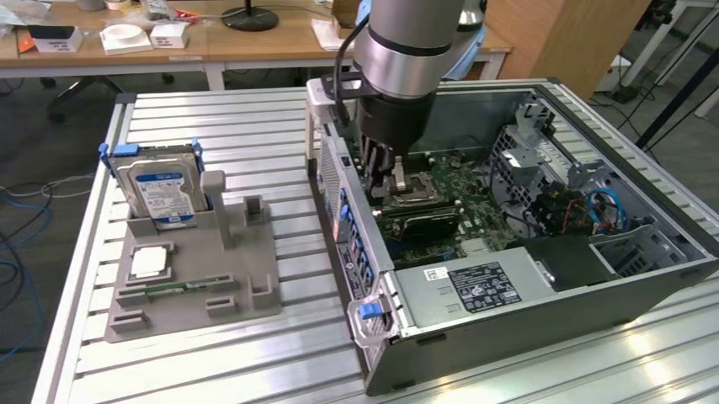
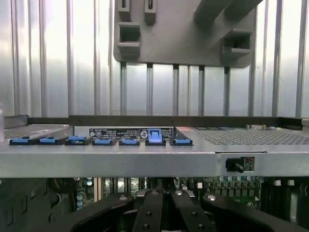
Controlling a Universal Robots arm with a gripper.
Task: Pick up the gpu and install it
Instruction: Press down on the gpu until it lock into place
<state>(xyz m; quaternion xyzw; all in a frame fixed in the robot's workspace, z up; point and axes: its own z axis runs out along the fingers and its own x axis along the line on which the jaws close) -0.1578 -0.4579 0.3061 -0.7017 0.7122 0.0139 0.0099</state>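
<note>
Pincer [image 2: 163, 212] shut, inside computer case [image 1: 629, 278] — above gpu [image 1: 425, 225]

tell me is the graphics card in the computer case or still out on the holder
In. The graphics card lies inside the open computer case, on the green board just below the gripper; the grey holder has none.

Ribbed shiny metal table [image 1: 225, 353], matt grey plastic holder [image 1: 197, 286], dull grey metal computer case [image 1: 540, 337].
</note>
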